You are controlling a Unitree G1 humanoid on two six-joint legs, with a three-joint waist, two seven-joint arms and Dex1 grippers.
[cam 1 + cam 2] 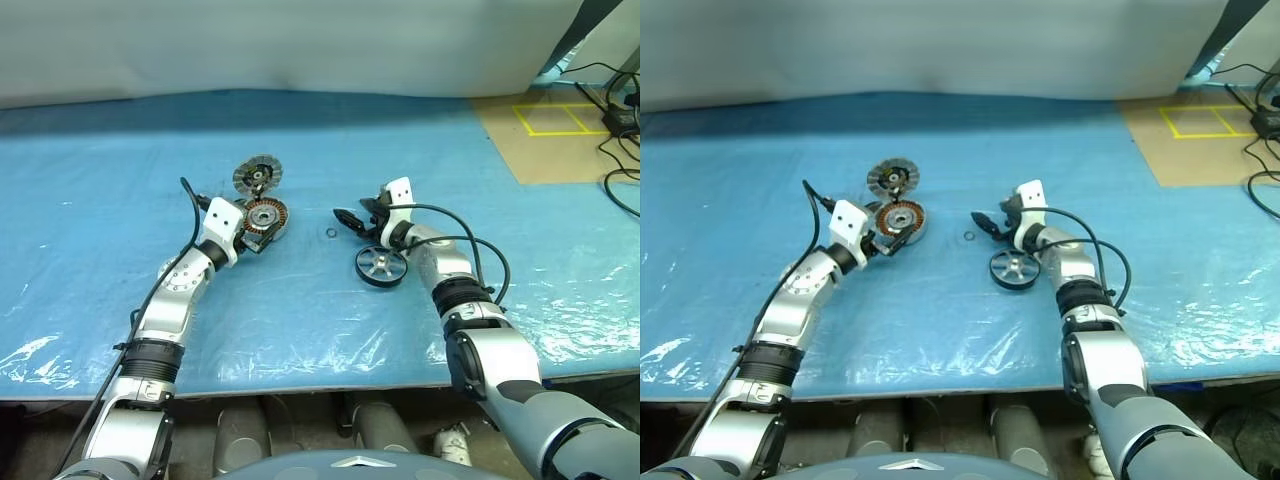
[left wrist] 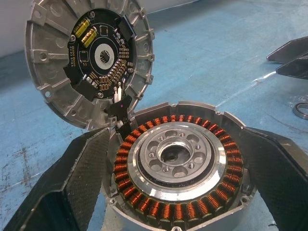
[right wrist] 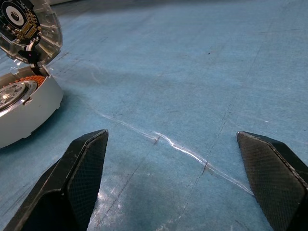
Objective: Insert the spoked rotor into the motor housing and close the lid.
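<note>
From the head views, the motor housing (image 1: 266, 217) sits on the blue table cover (image 1: 100, 200) with the lid (image 1: 258, 176) propped open just behind it, and the left gripper (image 1: 258, 238) reaches to its near edge. The spoked rotor (image 1: 381, 266) lies flat well to the right, beside the right arm, with a tiny washer ring (image 1: 331, 234) between the two groups. The left wrist view shows that gripper's fingers (image 2: 72, 187) spread wide either side of the housing, not clamping it. The right wrist view shows the right gripper (image 3: 171, 178) spread wide over bare cover, holding nothing. The likely trouble: with the housing unclamped, seating the rotor could shove it, or knock the tilted lid shut too soon.
</note>
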